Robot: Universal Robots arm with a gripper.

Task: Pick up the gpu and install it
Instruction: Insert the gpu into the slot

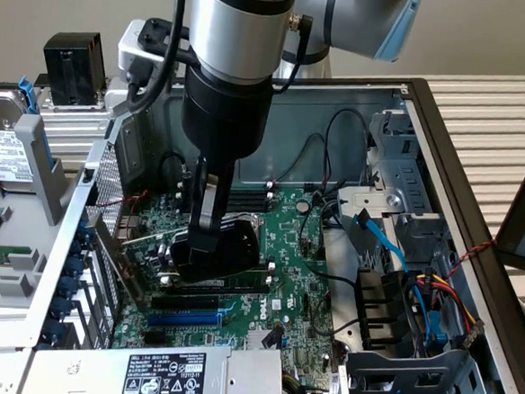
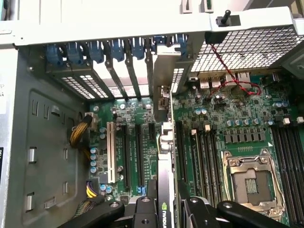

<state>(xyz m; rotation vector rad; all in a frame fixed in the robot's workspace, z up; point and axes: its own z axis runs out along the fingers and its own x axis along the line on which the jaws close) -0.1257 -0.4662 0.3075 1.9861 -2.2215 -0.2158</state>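
Observation:
The gpu (image 1: 236, 249), a green card with a black cooler block, stands on edge over the big green motherboard (image 1: 287, 226) inside the open computer case. My gripper (image 1: 201, 247) reaches down from above and is shut on the card's upper edge. In the wrist view the gpu (image 2: 164, 142) runs edge-on between my two black fingers (image 2: 146, 211). Its metal bracket (image 2: 167, 66) sits against the case's rear slot openings. The card's lower edge lines up along a black expansion slot. Whether it is fully seated in the slot I cannot tell.
A power supply (image 1: 155, 374) lies at the case's near edge. A drive cage with blue and multicoloured cables (image 1: 409, 288) fills the exterior view's right. An open CPU socket (image 2: 251, 180), a white slot (image 2: 111, 152) and blue bracket clips (image 2: 95, 52) flank the card. A hard drive (image 1: 8, 157) rests outside the case.

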